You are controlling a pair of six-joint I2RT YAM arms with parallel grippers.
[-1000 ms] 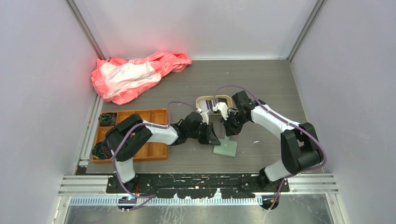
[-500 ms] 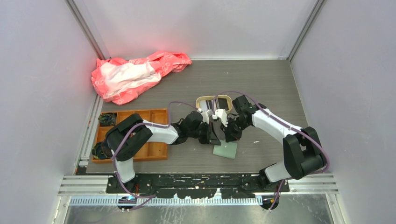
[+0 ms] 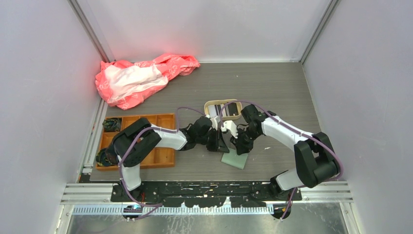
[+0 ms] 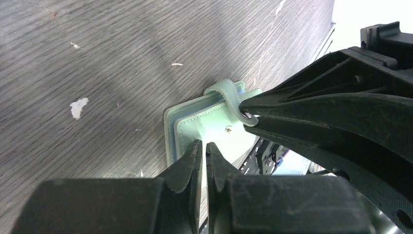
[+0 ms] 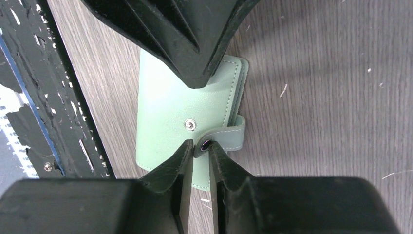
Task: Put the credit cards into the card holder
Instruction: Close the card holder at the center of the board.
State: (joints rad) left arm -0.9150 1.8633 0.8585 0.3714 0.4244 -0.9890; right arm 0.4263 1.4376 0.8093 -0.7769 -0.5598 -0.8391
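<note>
Top external view: the sage-green holder [image 3: 234, 158] lies closed and flat on the counter [image 3: 282, 92], near the middle of the near edge, with both arms converging on it. The left gripper [image 3: 221, 142] reaches in from the left and the right gripper [image 3: 239, 146] from the right and far side. Compared with a second ago, the right wrist has dropped nearer and toward the holder. This uncovers more of the beige tray [image 3: 210, 105], which sits just beyond the grippers with dark cards [image 3: 233, 108] inside. The holder has turned slightly and slid a little nearer. The left arm has hardly moved.

Left wrist view: the left gripper [image 4: 204, 147] has its jaws pressed almost together, only a thin slit between them, with nothing held. Its tips sit at the cover of the holder [image 4: 202, 127]. The strap [image 4: 229, 97] arches up from the holder's far edge, and its free end is at the tip of the right gripper [image 4: 249, 115].

Right wrist view: the right gripper [image 5: 200, 147] has its jaws part open around the snap end of the strap [image 5: 228, 139], which is lifted off the stud [image 5: 191, 125] on the holder [image 5: 163, 102]. The pointed tip of the left gripper [image 5: 196, 82] bears down on the cover from the far side.

An orange tray [image 3: 155, 157] lies at the left, and a pink bag [image 3: 141, 78] lies in the far left corner.
</note>
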